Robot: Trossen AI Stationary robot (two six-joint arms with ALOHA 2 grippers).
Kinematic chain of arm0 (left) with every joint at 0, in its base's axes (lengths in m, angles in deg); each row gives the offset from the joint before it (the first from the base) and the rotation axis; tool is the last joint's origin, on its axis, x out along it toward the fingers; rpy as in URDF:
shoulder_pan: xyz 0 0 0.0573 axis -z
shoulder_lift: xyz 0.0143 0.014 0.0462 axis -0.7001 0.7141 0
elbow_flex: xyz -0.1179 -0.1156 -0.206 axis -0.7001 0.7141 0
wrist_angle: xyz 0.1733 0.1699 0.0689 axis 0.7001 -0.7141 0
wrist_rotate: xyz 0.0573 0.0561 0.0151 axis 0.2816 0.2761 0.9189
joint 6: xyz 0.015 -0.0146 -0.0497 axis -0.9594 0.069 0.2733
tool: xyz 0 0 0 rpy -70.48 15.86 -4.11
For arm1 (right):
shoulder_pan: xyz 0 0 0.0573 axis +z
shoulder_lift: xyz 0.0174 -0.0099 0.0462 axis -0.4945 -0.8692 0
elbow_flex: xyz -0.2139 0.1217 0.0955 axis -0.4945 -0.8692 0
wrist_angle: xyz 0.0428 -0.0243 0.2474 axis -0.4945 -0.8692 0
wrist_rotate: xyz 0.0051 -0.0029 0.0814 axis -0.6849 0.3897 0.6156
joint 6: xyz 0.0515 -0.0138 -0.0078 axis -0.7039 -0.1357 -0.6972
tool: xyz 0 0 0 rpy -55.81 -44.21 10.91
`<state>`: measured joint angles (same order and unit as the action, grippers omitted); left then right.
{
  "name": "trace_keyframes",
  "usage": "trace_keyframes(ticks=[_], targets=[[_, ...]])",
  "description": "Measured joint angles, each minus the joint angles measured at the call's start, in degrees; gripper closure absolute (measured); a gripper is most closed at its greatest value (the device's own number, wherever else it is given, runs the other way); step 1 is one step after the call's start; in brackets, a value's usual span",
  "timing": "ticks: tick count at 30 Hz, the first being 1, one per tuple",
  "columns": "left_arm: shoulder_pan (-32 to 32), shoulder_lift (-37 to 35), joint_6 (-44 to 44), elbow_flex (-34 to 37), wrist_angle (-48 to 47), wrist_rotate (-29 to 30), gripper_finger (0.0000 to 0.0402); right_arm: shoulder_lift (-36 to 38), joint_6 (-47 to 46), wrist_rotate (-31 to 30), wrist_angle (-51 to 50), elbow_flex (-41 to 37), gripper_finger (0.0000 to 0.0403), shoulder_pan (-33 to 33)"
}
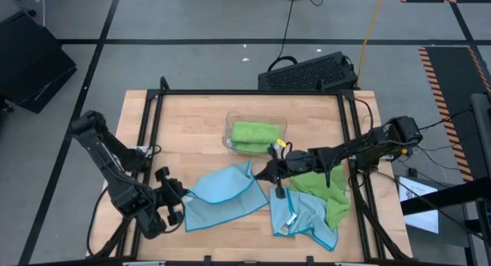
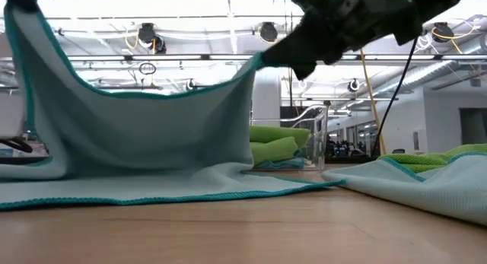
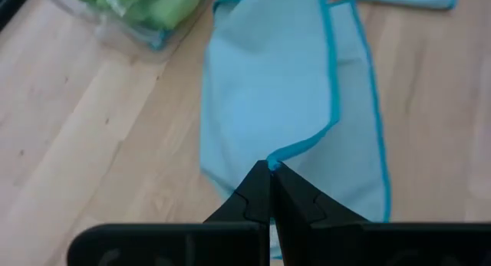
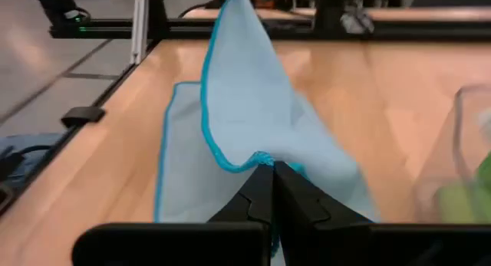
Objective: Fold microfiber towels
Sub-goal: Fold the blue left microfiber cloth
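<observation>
i found no text, label, brand or number i could read in any view. the sheet of paper beside the table carried marks too small for me to make out.

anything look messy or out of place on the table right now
Only the unfolded pile near the right arm: a lime green towel and a light blue one lie crumpled and overlapping. The light blue towel is lifted by the left gripper and right gripper, which looks deliberate. The folded towels sit in the clear tray.
</observation>
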<state>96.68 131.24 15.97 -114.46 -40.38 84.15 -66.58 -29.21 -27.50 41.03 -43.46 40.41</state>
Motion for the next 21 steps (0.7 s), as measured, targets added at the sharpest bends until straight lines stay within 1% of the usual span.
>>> trace_keyframes(ticks=[2,5,10,12,15,18,21], targets=[[0.4,0.2,2.3,1.3,0.5,0.0,0.0394,0.0,-1.9,0.0,0.0,-0.8,0.0403,0.8],[0.9,0.3,2.7,3.6,4.4,-0.1,0.0394,0.0,-4.5,0.0,-0.3,-2.1,0.0403,1.9],[1.5,0.3,-1.8,6.8,13.5,-0.5,0.0394,0.0,-6.3,-0.1,-0.1,-3.2,0.0403,3.4],[1.5,0.3,-3.1,7.2,15.0,-0.5,0.0394,0.0,-6.2,-0.1,0.2,-3.3,0.0403,3.8],[1.5,0.3,-5.3,7.2,17.0,0.8,0.0394,0.0,-5.4,-0.6,3.1,-3.3,0.0403,4.0],[1.5,0.3,-8.4,7.2,19.7,2.9,0.0394,0.0,-4.3,-2.6,7.8,-3.3,0.0403,4.0],[1.5,0.2,-10.9,7.1,23.8,2.8,0.0394,0.1,-4.1,-3.2,11.9,-3.3,0.0403,4.2]])
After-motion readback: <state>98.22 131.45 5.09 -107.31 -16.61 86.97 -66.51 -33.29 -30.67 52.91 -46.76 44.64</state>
